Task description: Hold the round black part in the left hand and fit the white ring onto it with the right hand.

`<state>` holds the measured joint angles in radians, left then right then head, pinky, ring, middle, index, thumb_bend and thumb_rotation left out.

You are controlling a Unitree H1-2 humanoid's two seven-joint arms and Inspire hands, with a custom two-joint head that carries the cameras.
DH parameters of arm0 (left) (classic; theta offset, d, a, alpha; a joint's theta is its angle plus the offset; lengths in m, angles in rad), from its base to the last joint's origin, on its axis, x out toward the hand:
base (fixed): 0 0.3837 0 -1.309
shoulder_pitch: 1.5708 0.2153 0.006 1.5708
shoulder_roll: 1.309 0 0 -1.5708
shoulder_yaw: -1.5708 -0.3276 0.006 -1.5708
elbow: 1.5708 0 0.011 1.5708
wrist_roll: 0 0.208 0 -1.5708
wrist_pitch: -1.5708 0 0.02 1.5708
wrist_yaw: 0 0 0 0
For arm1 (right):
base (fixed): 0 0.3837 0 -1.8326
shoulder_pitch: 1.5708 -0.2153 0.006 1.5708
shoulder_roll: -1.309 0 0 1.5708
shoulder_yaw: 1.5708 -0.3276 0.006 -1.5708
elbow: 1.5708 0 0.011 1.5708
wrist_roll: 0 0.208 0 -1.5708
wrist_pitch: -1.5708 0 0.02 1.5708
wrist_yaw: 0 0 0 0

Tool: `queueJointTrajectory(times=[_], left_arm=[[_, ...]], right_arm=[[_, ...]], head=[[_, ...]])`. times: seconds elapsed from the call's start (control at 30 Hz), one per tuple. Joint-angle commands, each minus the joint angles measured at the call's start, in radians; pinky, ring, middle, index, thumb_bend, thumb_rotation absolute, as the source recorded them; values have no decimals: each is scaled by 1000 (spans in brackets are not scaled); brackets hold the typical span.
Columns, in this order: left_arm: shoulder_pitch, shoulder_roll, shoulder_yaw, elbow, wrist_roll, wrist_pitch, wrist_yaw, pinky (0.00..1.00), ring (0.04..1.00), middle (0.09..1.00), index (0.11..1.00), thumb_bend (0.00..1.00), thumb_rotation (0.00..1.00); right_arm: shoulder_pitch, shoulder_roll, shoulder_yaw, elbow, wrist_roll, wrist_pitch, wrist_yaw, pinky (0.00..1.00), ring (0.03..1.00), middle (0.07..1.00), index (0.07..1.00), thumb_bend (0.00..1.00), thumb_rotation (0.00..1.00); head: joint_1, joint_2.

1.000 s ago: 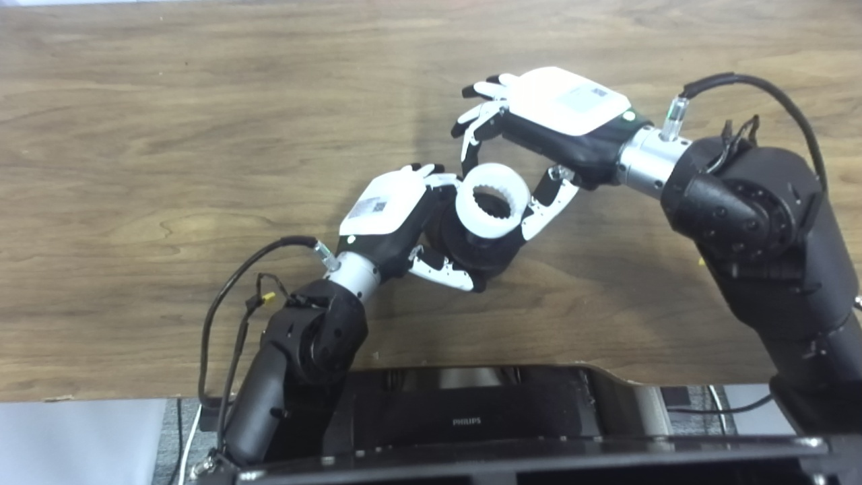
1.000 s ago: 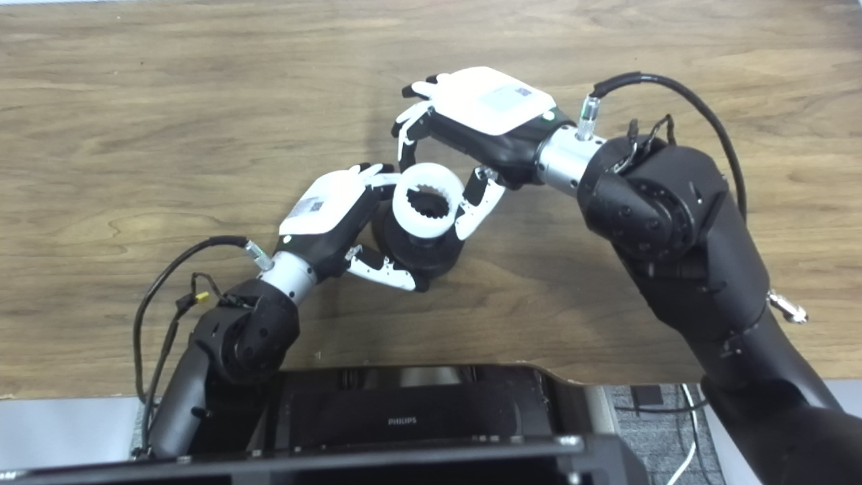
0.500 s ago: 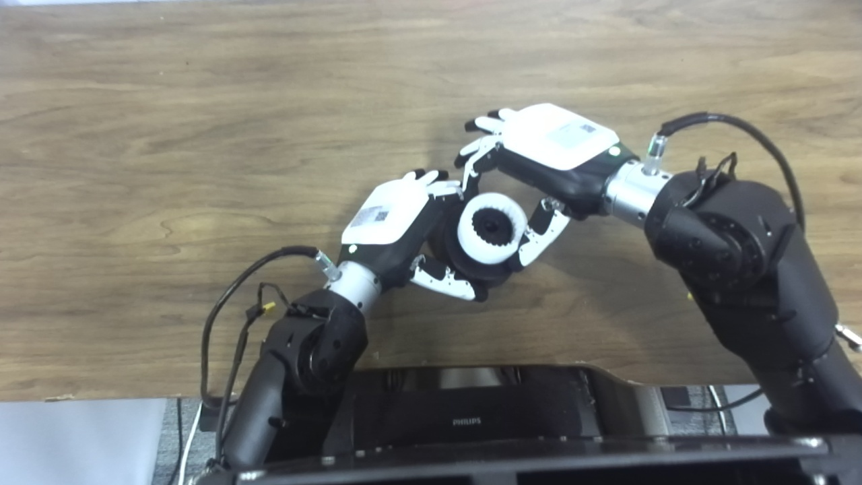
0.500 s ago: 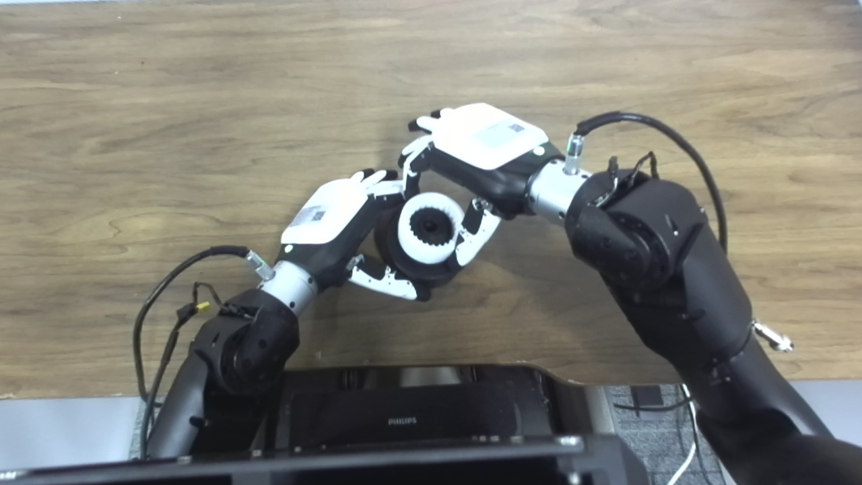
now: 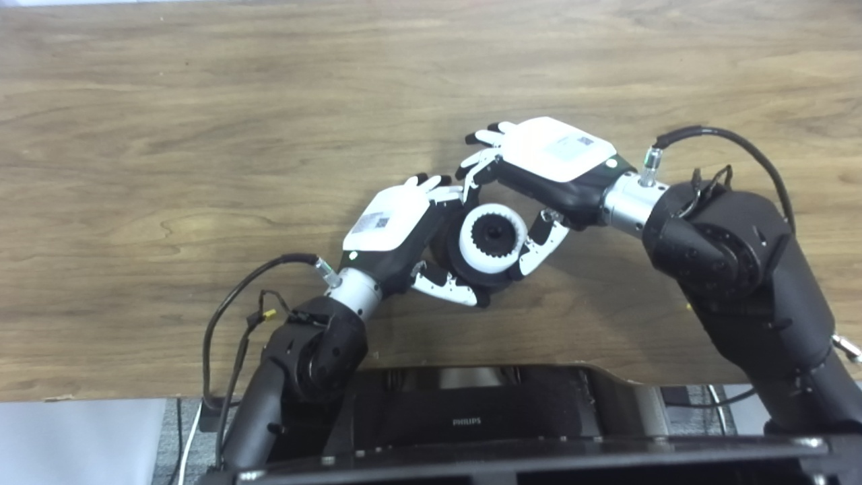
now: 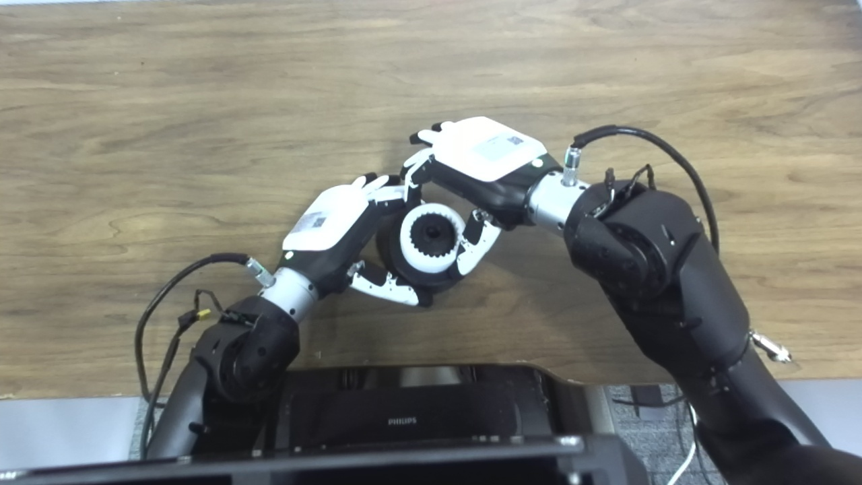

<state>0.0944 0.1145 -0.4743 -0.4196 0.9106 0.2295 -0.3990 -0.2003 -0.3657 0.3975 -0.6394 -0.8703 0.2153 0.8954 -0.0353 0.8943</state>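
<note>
- The round black part point(image 5: 471, 273) sits in the left hand point(image 5: 397, 229), whose fingers and thumb curl around its left and near sides, holding it just above the bench point(image 5: 168, 135).
- The white ring point(image 5: 493, 238) lies on the top face of the black part, directly right of the left hand and between the right hand's fingers on its far side and thumb on its right.
- The right hand point(image 5: 549, 165) reaches in from the far right and is closed on the ring, fingers at the far rim and thumb at the right rim.
- The ring is a thick, smooth, matte white band with a toothed inner edge; a dark hub shows through its centre.
- The black part is a squat, matte cylinder, wider than the ring.
- The bench is brown wood with flowing grain.
</note>
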Motion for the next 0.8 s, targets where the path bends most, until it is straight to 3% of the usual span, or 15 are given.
queueJointTrajectory(times=[0.0, 0.4, 0.43, 0.47, 0.53, 0.57, 0.63, 0.77], left_arm=[[-9, -3, 2, -2, 6, -14, 21, 1000, 953, 858, 488, 516, 63], [-11, -5, -2, -9, 26, -1, 6, 1000, 958, 861, 488, 516, 64], [-11, -3, -2, -9, 30, 2, 1, 1000, 956, 859, 489, 516, 64], [-10, -2, -2, -8, 33, 4, -3, 1000, 952, 858, 492, 515, 67], [-13, 5, -8, -6, 54, 8, -20, 1000, 949, 862, 494, 515, 71], [-15, 8, -11, -5, 67, 11, -31, 1000, 957, 880, 617, 658, 175], [-17, 8, -16, -5, 91, 22, -52, 1000, 971, 907, 725, 768, 251], [-23, 8, -22, -3, 135, 31, -86, 1000, 994, 955, 860, 843, 349]], right_arm=[[-14, -5, 0, 7, -16, -29, -16, 1000, 973, 834, 484, 524, 139], [-23, 6, -26, 1, -20, -11, -4, 1000, 970, 836, 495, 522, 162], [-22, 4, -29, 2, -18, -16, -9, 1000, 970, 835, 563, 688, 251], [-22, 4, -31, 3, -18, -19, -12, 1000, 970, 835, 605, 794, 315], [-22, 4, -35, 5, -16, -24, -17, 1000, 970, 835, 625, 849, 350], [-20, 5, -36, 7, -15, -26, -20, 1000, 970, 833, 627, 866, 355], [-17, 7, -39, 8, -15, -29, -24, 1000, 972, 833, 626, 876, 362], [-20, 12, -44, 2, -25, -14, -8, 1000, 980, 841, 629, 874, 368]], head=[[-1, 1], [6, 3], [6, 3], [9, 2], [9, -1], [9, -1], [8, -3], [6, -5]])
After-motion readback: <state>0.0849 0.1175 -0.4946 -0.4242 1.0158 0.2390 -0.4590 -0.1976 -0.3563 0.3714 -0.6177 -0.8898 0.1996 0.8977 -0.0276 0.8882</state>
